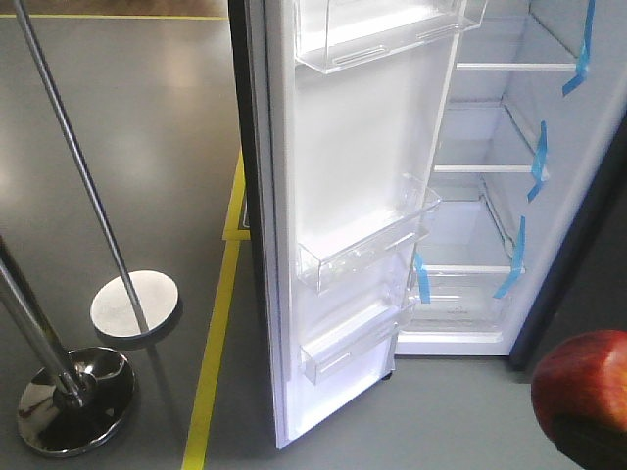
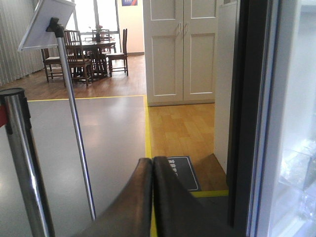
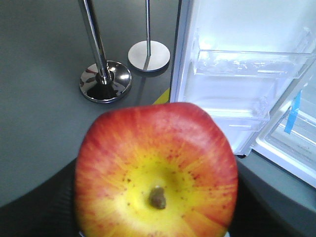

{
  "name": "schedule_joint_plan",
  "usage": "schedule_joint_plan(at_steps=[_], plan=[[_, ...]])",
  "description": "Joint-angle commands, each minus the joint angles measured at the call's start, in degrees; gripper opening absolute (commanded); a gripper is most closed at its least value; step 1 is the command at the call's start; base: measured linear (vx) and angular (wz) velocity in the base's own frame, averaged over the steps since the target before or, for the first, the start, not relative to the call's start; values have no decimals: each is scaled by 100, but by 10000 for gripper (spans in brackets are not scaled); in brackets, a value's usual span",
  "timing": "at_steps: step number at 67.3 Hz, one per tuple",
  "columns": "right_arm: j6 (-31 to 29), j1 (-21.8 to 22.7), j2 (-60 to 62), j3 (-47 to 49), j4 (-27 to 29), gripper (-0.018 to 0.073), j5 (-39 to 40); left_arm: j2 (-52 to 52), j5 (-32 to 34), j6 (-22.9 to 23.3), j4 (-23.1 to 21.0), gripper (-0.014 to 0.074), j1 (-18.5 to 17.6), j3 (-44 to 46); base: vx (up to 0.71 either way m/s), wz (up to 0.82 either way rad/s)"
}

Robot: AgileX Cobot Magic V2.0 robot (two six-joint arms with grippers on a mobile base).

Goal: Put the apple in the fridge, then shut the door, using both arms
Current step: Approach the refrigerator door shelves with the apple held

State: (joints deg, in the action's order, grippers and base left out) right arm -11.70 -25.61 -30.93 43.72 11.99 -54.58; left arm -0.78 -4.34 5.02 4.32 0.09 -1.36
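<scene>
Fridge (image 1: pixel 480 127) stands open at the far right of the front view. It is white inside, with 3 white shelves (image 1: pixel 485 168) and a clear drawer (image 1: pixel 456 304) at the bottom. Strips of blue tape (image 1: pixel 538 162) sit at the shelf ends.

Its door (image 1: pixel 353 147) is swung wide open toward the near side, with the white lining showing. The lining carries 3 clear bins (image 1: pixel 367 250), one above another.

Left of the door, a yellow line (image 1: pixel 211 362) runs near to far across the grey floor (image 1: pixel 147 117). Further left, a chrome post (image 1: pixel 73 397) stands on a domed mirror base. Just beyond it, a thin pole (image 1: pixel 135 304) rises from a flat round disc. The left wrist view shows a white sign board (image 2: pixel 47 22) on top of that pole.

The left gripper (image 2: pixel 152 173) is empty, its 2 dark fingers pressed flat together. It points level above the floor, well short of the door's dark edge.

The right gripper (image 3: pixel 155 197) has hold of the apple (image 3: pixel 158 173), with dark fingers (image 3: pixel 44 207) showing on either side beneath it. The apple's stem dimple faces the wrist camera. In the front view the apple sits at the near right corner, outside the fridge, on the near side of the open compartment.
</scene>
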Motion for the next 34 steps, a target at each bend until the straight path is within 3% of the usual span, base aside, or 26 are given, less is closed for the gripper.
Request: schedule_joint_plan(at_steps=[1,34], plan=[[-21,-6,-21,156,60,150,404,-10,393,49,-1,-6,-16,-151,24,-4],[-21,-6,-21,156,60,150,404,-10,393,49,-1,-6,-16,-151,21,-5]])
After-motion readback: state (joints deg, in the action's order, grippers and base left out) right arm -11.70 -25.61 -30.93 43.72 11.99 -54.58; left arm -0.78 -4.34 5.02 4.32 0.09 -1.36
